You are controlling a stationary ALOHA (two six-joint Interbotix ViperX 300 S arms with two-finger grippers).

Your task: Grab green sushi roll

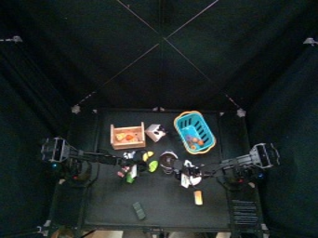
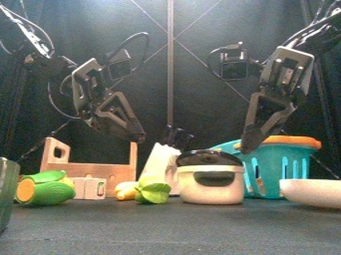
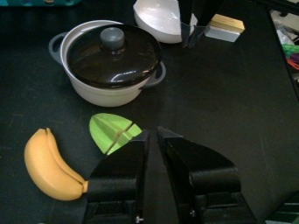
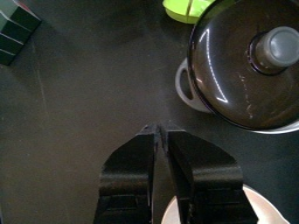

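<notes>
The green sushi roll [image 1: 139, 211] lies at the table's [image 1: 106, 186] front edge; we read no writing. Both pincers, left [image 3: 156, 133] and right [image 4: 158, 129], hang part open, empty.

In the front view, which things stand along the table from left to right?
Corn cob → wooden crate → yellow-green toy food piece → white pot with a dark lid → blue basket → white bowl.

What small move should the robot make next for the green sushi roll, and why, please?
Probably open the right gripper and move it toward the green sushi roll: the gripper is only part open and empty beside the lidded pot, the roll apart.
</notes>
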